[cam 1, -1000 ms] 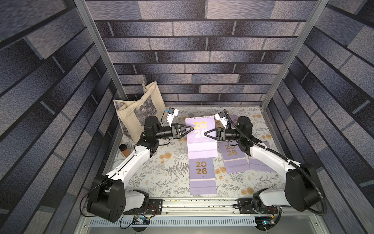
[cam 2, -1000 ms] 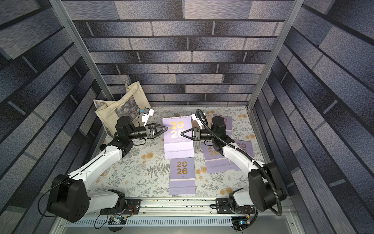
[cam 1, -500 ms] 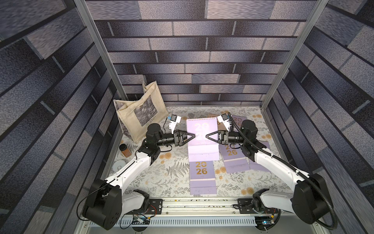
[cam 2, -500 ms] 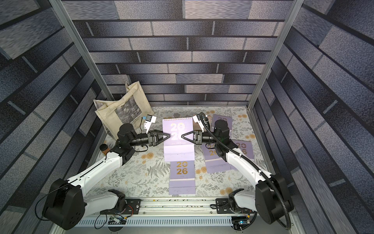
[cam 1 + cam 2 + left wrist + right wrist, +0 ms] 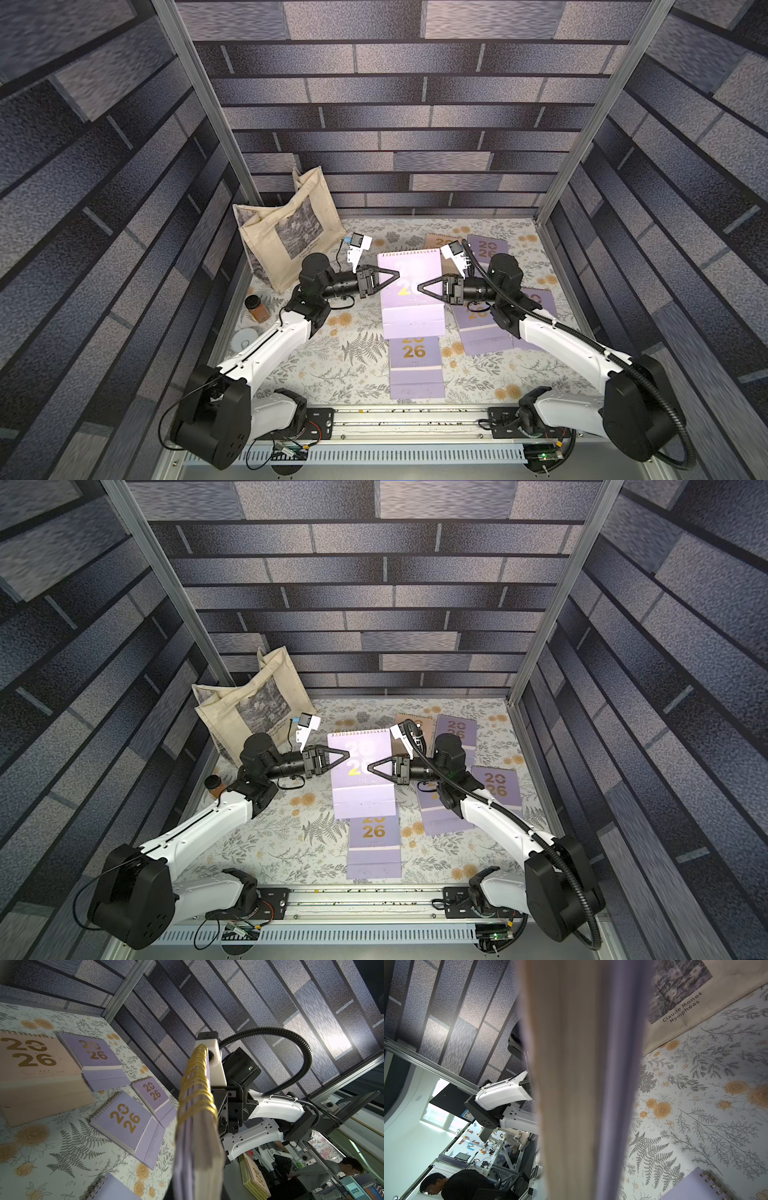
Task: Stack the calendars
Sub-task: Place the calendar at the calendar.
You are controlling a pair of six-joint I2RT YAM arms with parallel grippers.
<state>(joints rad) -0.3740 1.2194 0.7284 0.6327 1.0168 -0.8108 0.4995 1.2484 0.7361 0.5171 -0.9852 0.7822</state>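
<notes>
On my feed the floral tabletop [image 5: 353, 353] fills the cell floor, and the cream tote bag [image 5: 286, 232] leans at its back-left corner. Next in size is the lifted calendar [image 5: 411, 307], lavender, held up off the tabletop at mid-cell with its gold spiral toward the back wall. It hangs partly over the near calendar [image 5: 415, 370], which lies flat closest to the rail with its "26" showing. Four more lie flat on the right half. The peach calendar [image 5: 434, 240] and the back lavender calendar [image 5: 486, 249] sit side by side at the rear. The middle calendar [image 5: 478, 336] and the far-right calendar [image 5: 544, 305] are close together, partly under my right arm. My left fingers [image 5: 392, 274] are clamped on the lifted calendar's left edge and my right fingers [image 5: 424, 286] on its right edge, tips facing across the cover. In the left wrist view it sits edge-on before the lens. A small brown jar [image 5: 256, 308] stands by the left wall, with a white lid [image 5: 245, 338] just nearer the rail.
</notes>
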